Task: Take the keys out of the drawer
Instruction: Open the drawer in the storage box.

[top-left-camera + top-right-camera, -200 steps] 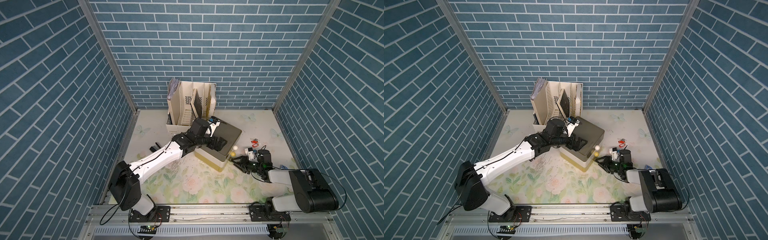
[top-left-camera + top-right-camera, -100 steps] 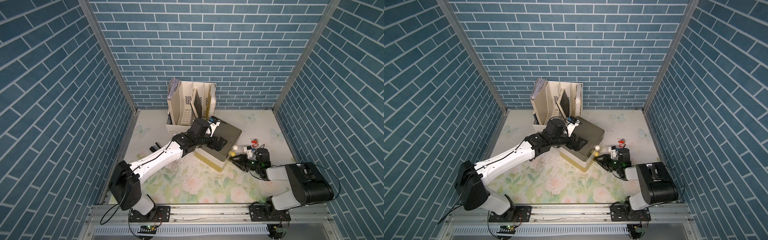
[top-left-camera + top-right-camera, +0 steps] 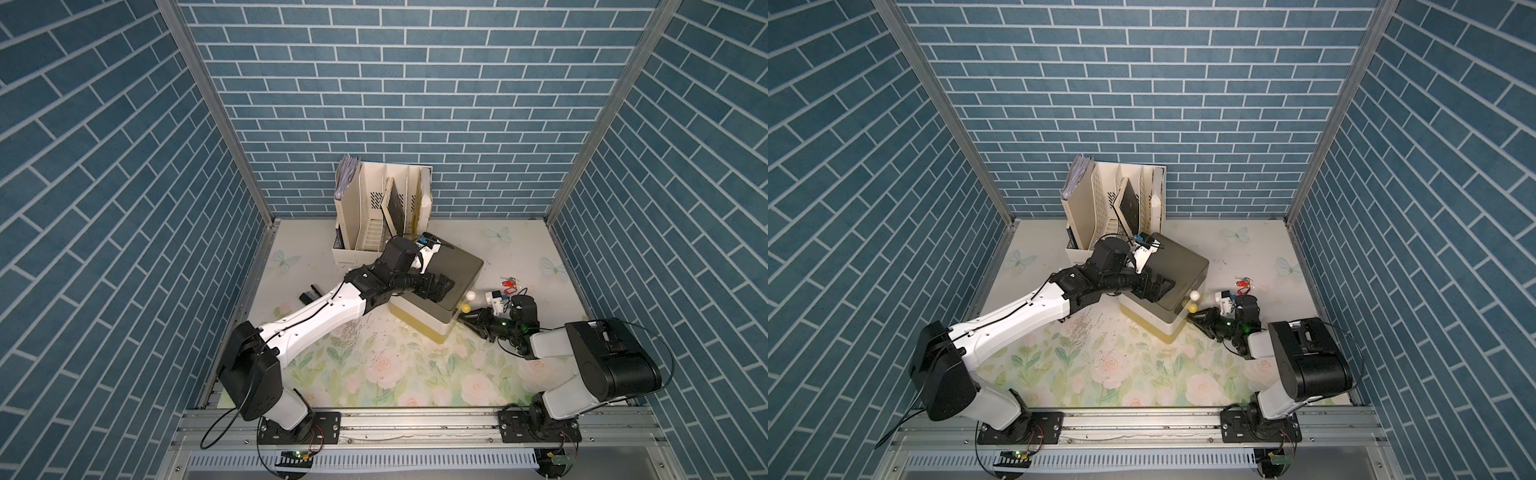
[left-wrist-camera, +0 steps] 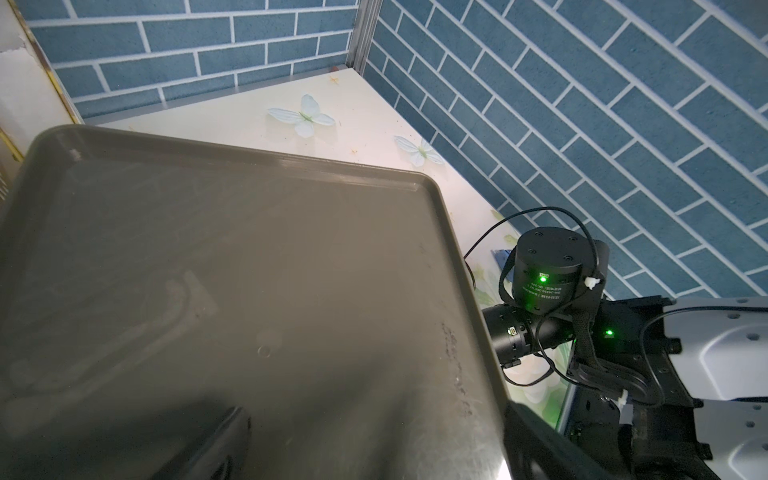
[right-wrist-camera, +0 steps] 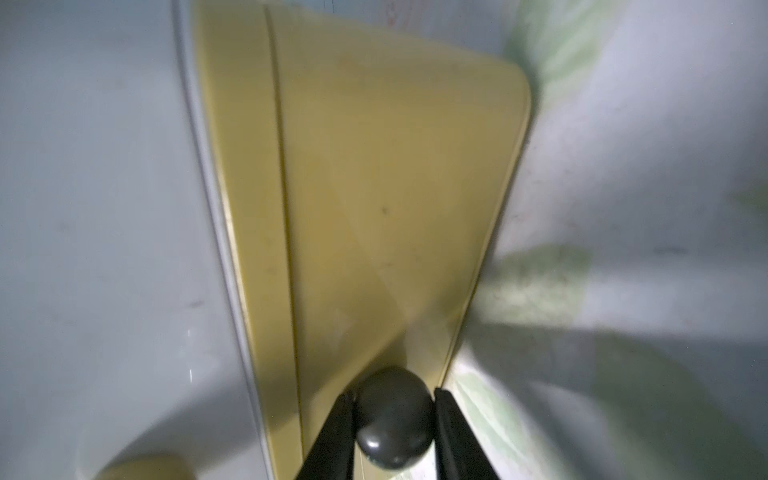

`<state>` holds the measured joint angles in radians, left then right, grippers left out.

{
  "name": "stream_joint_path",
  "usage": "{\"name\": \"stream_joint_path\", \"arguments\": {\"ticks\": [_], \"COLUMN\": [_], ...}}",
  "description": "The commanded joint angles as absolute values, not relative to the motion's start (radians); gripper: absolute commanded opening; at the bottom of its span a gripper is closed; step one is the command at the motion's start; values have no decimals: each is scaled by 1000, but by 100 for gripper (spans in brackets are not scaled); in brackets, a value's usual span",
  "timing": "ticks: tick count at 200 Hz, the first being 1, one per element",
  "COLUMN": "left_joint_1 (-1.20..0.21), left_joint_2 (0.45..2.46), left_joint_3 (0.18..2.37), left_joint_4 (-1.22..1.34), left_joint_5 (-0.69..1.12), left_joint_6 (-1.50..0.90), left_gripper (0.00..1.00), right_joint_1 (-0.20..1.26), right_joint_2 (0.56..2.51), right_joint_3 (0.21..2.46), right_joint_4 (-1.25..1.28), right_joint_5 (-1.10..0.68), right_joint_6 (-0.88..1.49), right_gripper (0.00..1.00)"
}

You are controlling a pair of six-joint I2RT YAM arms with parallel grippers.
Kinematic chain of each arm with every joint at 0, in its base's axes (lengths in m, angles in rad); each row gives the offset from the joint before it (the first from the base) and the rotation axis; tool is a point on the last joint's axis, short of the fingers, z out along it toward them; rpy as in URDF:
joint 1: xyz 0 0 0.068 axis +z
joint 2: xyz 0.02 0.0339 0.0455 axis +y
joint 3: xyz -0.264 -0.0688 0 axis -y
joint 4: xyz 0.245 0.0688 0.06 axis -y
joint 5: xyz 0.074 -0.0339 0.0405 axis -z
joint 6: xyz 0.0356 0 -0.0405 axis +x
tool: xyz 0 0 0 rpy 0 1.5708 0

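File rack behind the drawer unit; red-tagged keys on the desk. Left fingers splayed empty on its lid; right fingers pinch the shut yellow drawer's knob.

Right arm: reached farther in toward the drawer unit; its black elbow link sits higher.
Right end effector: moved up to the yellow drawer front; fingers narrowed, now against both sides of its dark knob.
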<state>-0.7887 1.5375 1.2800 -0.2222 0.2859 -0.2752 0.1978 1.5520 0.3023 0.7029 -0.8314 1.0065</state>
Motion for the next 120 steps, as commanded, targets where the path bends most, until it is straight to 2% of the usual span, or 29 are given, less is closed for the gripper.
{"name": "stream_joint_path", "arguments": {"ticks": [1, 69, 120], "left_joint_1": [-793, -792, -793], "left_joint_2": [1570, 1573, 1581], "left_joint_3": [1267, 1275, 1279], "left_joint_4": [-300, -310, -314], "left_joint_5": [272, 267, 267], "left_joint_6": [-272, -267, -267], "left_gripper": [100, 100, 100], "right_joint_1": [208, 194, 127], "right_joint_2": [1568, 1541, 1465], "right_joint_3": [310, 261, 233], "right_joint_4": [750, 757, 667], "right_joint_5": [-827, -822, -840], "right_joint_6": [1018, 1006, 949], "right_gripper": [25, 17, 16]}}
